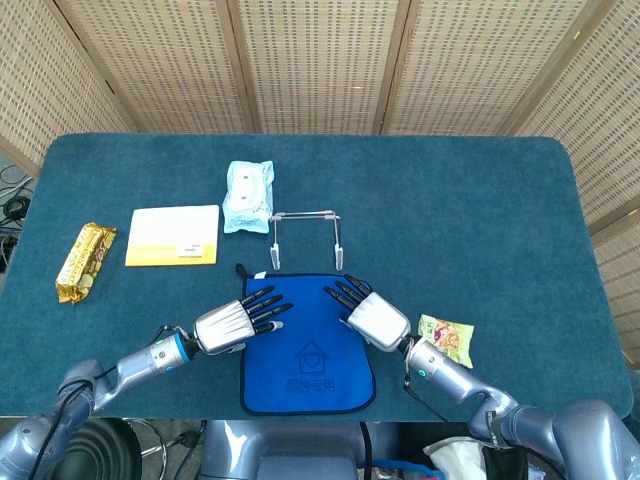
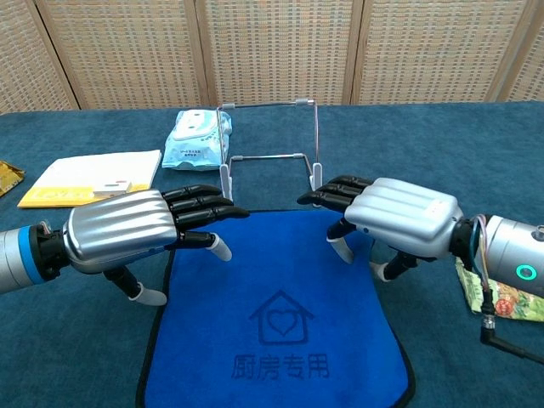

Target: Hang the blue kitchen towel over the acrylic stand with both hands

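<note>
Staged lab tabletop, not a real kitchen.
We are looking at a table (image 1: 480,200) covered in teal carpet-like cloth, ringed by woven screen panels (image 1: 320,60) standing as a backdrop. Loose props are lying about: a wipes pack (image 1: 247,196), a yellow-and-white booklet (image 1: 172,235), a gold snack bar (image 1: 85,262), a small snack packet (image 1: 445,340). Cables (image 1: 12,205) are showing on the floor at the left edge.

A blue kitchen towel (image 2: 280,331) lies at the near edge of the table (image 1: 470,215). Printed on it in darker blue is a house outline with a heart inside, and beneath it four Chinese characters reading 厨房专用. No other writing on the table can be read.
</note>
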Robot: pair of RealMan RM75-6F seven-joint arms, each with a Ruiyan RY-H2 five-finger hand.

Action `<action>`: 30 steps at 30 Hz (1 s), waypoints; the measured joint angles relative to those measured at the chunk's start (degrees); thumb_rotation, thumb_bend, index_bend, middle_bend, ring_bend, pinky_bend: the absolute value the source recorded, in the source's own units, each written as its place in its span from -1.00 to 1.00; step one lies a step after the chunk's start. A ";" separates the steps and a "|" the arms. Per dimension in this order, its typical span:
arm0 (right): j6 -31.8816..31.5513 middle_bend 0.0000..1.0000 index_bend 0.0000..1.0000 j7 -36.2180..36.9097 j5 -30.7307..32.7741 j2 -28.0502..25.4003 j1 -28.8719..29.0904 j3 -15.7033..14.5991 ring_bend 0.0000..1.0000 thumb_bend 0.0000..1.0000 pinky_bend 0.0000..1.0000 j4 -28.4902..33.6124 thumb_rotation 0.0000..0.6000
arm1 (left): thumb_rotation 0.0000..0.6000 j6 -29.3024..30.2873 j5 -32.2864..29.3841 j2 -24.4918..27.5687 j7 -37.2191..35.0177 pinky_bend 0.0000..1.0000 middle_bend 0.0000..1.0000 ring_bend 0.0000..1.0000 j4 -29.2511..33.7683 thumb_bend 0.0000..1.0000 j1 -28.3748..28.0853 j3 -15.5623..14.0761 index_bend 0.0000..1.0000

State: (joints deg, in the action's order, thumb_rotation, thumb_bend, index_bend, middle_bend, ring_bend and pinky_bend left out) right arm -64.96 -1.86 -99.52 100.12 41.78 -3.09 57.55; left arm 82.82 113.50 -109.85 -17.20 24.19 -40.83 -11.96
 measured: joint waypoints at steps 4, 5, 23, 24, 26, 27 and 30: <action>-0.29 -0.90 0.31 0.00 -0.17 -0.07 0.01 -0.02 -1.00 -0.12 -1.00 0.30 1.00 | 1.00 -0.34 -0.21 -0.14 0.18 -1.00 -1.00 -1.00 -0.06 -0.72 -0.23 -0.36 -0.38; -0.32 -0.90 0.31 -0.09 -0.21 -0.11 0.01 -0.05 -1.00 -0.12 -1.00 0.42 1.00 | 1.00 -0.40 -0.28 -0.14 0.28 -1.00 -1.00 -1.00 -0.06 -0.69 -0.33 -0.56 -0.37; -0.62 -0.90 0.31 -0.95 -0.05 -1.35 -0.21 0.08 -1.00 -0.11 -1.00 1.94 1.00 | 1.00 -0.73 -2.05 0.41 1.18 -1.00 -1.00 -1.00 1.62 -0.48 -1.79 -1.31 -0.32; -0.64 -0.90 0.31 -0.90 -0.02 -1.44 -0.22 0.12 -1.00 -0.11 -1.00 2.01 1.00 | 1.00 -0.81 -2.12 0.38 1.21 -1.00 -1.00 -1.00 1.71 -0.45 -1.87 -1.34 -0.31; -0.65 -0.90 0.31 -0.88 0.00 -1.52 -0.22 0.13 -1.00 -0.11 -1.00 2.10 1.00 | 1.00 -0.93 -2.22 0.32 1.22 -1.00 -1.00 -1.00 1.84 -0.41 -1.98 -1.40 -0.30; -0.67 -0.90 0.32 -0.87 -0.01 -1.58 -0.23 0.14 -1.00 -0.11 -1.00 2.14 1.00 | 1.00 -0.99 -2.26 0.28 1.25 -1.00 -1.00 -1.00 1.89 -0.40 -2.06 -1.43 -0.29; -0.74 -0.90 0.32 -0.85 -0.05 -1.73 -0.24 0.13 -1.00 -0.10 -1.00 2.25 1.00 | 1.00 -1.16 -2.31 0.14 1.37 -1.00 -1.00 -1.00 2.07 -0.36 -2.30 -1.56 -0.27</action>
State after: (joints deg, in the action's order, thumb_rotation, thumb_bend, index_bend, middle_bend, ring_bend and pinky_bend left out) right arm -65.71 -2.72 -99.57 98.39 41.54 -2.96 59.80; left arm 81.66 111.19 -109.71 -15.83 26.26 -43.14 -13.52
